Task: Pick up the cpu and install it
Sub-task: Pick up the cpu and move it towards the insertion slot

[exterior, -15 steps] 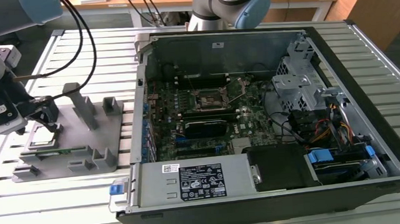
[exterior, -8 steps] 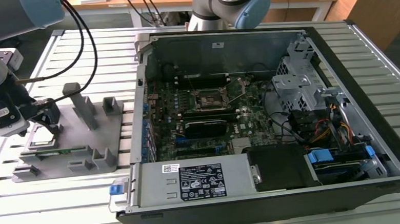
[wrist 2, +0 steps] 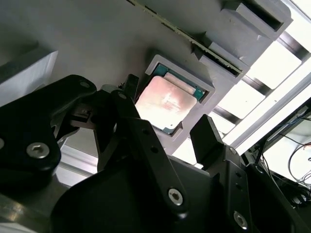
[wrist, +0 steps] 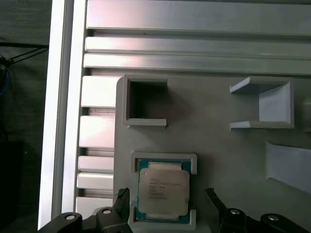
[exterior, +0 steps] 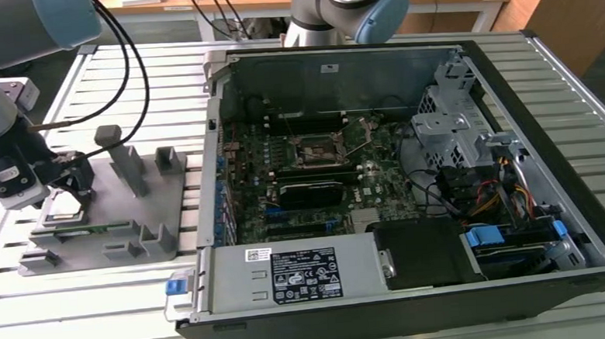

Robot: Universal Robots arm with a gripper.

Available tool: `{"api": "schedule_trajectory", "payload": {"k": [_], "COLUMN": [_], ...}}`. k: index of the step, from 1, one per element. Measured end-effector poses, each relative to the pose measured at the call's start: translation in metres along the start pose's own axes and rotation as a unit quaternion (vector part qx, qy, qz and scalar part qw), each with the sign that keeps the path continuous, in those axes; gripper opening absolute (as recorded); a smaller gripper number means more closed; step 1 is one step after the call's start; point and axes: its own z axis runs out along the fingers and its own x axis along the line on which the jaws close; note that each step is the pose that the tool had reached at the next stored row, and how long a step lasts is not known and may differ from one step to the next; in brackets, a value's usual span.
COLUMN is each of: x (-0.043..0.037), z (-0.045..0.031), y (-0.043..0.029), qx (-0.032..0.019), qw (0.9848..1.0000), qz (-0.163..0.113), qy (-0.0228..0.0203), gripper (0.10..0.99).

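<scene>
While my gripper [wrist: 166,200] hangs over the grey holder plate [exterior: 118,214], its fingers [wrist: 122,206] stand spread, one on each side of the cpu [wrist: 163,190], neither touching it. The cpu lies flat, shiny top up, in a framed recess of that plate, between my fingertips. In the exterior view, the plate sits at nine o'clock from the open computer case [exterior: 386,173].

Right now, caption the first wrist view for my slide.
Open jaws flank the cpu, seated in its grey holder pocket, not yet lifted.
</scene>
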Motion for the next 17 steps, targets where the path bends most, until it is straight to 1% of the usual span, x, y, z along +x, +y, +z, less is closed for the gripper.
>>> {"api": "schedule_trajectory", "payload": {"k": [4, 13, 15, 16, 17], "x": [-0.0001, 0.0017, 0.0017, 0.0017, 0.0018], "z": [0.0033, 0.0094, 0.0093, 0.0093, 0.0094], "y": [0.0028, 0.0042, 0.0042, 0.0042, 0.0042], "qx": [-0.0001, 0.0000, 0.0000, 0.0000, 0.0000], "qw": [1.0000, 1.0000, 1.0000, 1.0000, 1.0000], "qz": [0.000, 0.001, 0.001, 0.001, 0.001], "qy": [-0.0001, -0.0001, 0.0000, 0.0000, -0.0001], "gripper": [0.702, 0.702, 0.690, 0.620, 0.620]}}
